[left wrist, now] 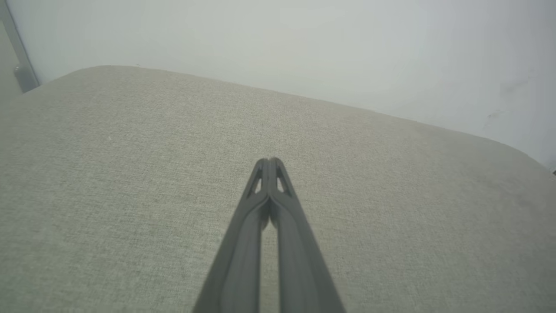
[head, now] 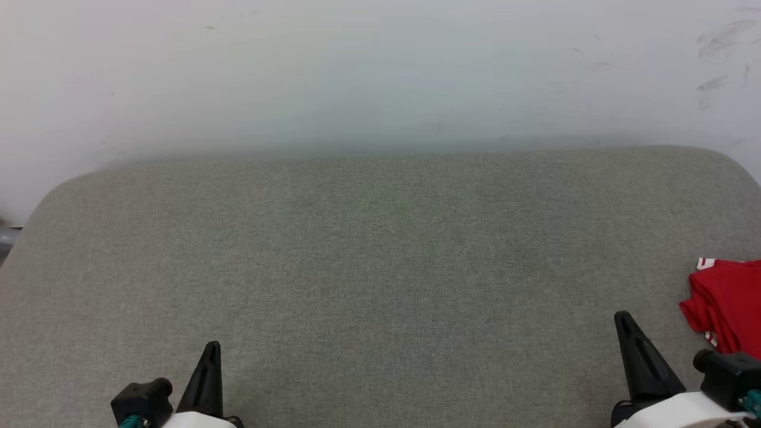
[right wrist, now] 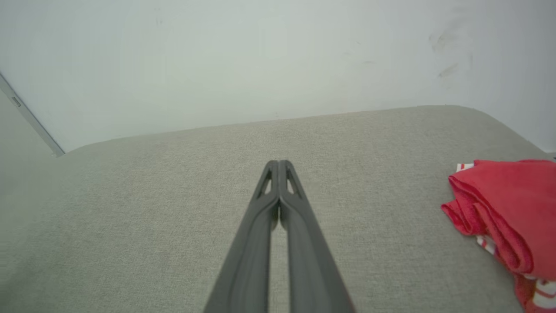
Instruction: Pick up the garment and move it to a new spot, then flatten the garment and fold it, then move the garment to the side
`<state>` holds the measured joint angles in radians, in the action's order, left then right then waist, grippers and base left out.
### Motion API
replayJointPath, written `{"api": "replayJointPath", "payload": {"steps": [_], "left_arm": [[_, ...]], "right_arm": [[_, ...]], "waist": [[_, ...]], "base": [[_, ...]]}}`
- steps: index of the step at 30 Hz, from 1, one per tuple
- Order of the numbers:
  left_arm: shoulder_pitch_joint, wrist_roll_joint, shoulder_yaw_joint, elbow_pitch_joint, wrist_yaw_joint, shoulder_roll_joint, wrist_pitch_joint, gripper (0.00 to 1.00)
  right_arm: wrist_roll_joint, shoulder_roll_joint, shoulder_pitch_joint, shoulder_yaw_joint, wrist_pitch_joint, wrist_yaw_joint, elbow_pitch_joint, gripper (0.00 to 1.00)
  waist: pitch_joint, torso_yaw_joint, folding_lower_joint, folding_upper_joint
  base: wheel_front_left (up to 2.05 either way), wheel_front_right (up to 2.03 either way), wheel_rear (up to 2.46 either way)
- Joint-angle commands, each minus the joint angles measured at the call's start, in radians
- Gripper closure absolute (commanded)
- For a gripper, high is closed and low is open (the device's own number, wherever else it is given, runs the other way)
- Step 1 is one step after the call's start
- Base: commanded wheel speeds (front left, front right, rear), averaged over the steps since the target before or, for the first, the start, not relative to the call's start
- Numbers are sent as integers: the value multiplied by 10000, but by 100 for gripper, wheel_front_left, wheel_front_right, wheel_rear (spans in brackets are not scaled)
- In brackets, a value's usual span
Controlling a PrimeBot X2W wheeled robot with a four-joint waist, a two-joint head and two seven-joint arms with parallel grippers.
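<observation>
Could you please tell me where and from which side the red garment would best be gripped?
Probably the layered folded edge of the garment facing the right gripper, approached from that side; its far part runs out of frame. The shut jaws must open first.

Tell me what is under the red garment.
The garment lies bunched on the grey fabric surface. Its folds hide anything directly beneath, and it runs past the picture's edge.

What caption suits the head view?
Both shut: left gripper and right gripper over a grey fabric-covered table; red garment at right.
</observation>
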<state>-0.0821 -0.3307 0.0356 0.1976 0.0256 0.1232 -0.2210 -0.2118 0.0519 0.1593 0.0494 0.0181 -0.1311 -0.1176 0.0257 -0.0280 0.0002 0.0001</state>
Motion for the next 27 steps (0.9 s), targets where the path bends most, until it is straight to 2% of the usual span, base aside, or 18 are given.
{"api": "replayJointPath", "payload": {"steps": [1,27], "left_arm": [[309,-497,-104,-130,51,14,113,100],[843,-4589,-538,19,390,-230,1153,100]], "right_arm": [[-591,90,-316,-16,-12,0,-13,100],[-5280,280,-1148,-83,80,2,1192,100]], "waist": [[-3,5,0,-1],[-67,65,0,-1]], "base": [[0,0,0],[0,0,0]]}}
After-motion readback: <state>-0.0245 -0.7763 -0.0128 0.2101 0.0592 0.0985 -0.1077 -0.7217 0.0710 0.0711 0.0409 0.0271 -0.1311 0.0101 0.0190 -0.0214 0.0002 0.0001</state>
